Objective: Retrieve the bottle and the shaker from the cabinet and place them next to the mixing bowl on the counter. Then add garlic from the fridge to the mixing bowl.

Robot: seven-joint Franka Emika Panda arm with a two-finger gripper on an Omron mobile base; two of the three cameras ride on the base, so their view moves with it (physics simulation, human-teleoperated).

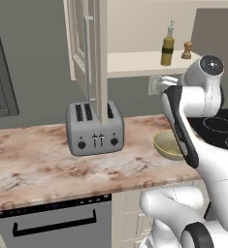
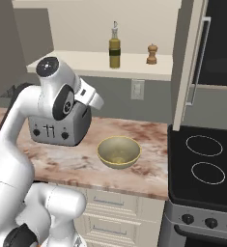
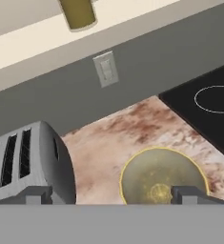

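Hand view: finger tips stand wide apart at the bottom edge, holding nothing, above the mixing bowl at lower right; gripper empty. Toaster at lower left; wall outlet above centre; stovetop at right. Bottle, cut off at the top edge, stands on the cabinet shelf beside the shaker. Left base view: the arm partly hides the bowl on the counter

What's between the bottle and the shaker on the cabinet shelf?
Nothing. In the right base view the bottle and shaker stand apart on the cabinet shelf, with only bare beige shelf between them. The left base view agrees.
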